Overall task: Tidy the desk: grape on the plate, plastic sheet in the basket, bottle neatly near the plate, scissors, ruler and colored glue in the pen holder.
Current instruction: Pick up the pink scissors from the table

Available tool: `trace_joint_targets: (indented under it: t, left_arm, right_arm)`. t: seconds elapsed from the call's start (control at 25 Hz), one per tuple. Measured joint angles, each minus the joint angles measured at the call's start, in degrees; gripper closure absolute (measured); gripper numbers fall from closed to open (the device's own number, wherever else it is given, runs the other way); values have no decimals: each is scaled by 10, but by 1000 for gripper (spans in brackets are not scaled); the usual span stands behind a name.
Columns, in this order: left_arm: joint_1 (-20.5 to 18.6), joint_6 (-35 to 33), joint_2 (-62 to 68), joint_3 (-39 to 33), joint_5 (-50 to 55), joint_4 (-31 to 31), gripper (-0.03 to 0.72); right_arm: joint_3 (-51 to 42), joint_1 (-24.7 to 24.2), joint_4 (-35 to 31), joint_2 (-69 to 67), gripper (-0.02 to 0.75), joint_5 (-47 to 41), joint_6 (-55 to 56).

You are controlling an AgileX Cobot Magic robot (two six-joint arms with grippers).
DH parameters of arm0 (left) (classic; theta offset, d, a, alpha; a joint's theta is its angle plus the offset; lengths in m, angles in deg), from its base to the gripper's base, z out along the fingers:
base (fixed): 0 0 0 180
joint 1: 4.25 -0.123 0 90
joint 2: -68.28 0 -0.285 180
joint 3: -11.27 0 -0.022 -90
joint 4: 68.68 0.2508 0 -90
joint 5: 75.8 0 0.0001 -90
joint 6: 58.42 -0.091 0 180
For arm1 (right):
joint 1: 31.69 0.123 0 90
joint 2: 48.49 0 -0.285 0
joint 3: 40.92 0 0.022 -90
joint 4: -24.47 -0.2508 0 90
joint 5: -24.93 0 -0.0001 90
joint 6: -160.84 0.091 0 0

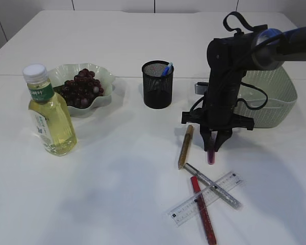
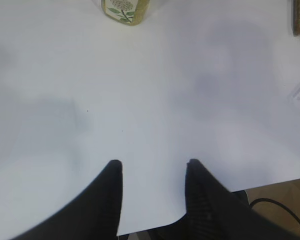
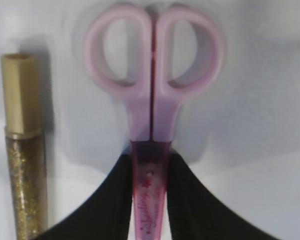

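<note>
My right gripper (image 3: 149,160) is shut on the red blade cover of the pink-handled scissors (image 3: 152,85). In the exterior view it (image 1: 212,144) points down at the table right of centre, with the scissors' red end (image 1: 210,157) showing below it. A gold glue stick (image 1: 185,146) lies just left of them. The clear ruler (image 1: 206,204) lies nearer the front under a silver glue (image 1: 211,185) and a red glue (image 1: 203,209). Grapes (image 1: 81,87) fill the plate (image 1: 106,76), with the bottle (image 1: 50,115) in front. My left gripper (image 2: 152,165) is open over bare table. The plastic sheet is out of view.
The black mesh pen holder (image 1: 157,84) stands at the back centre with a blue item in it. The green basket (image 1: 278,97) sits behind my right arm. The left wrist view catches the bottle's base (image 2: 126,11) and the table's front edge (image 2: 270,181).
</note>
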Motion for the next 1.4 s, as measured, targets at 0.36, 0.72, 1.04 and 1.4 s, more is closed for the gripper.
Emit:
trace_joint_targets:
  t: [0.36, 0.72, 1.04, 1.4]
  left_arm:
    - [0, 0, 0, 0, 0, 0, 379]
    - [0, 0, 0, 0, 0, 1, 379]
    - [0, 0, 0, 0, -8, 2, 379]
    - [0, 0, 0, 0, -14, 4, 379]
  right_arm:
    - [2, 0, 0, 0, 556, -10, -53]
    - [35, 1, 10, 0, 556, -19, -104]
    - [42, 6, 25, 6, 556, -23, -119]
    - [42, 21, 54, 55, 556, 12, -135]
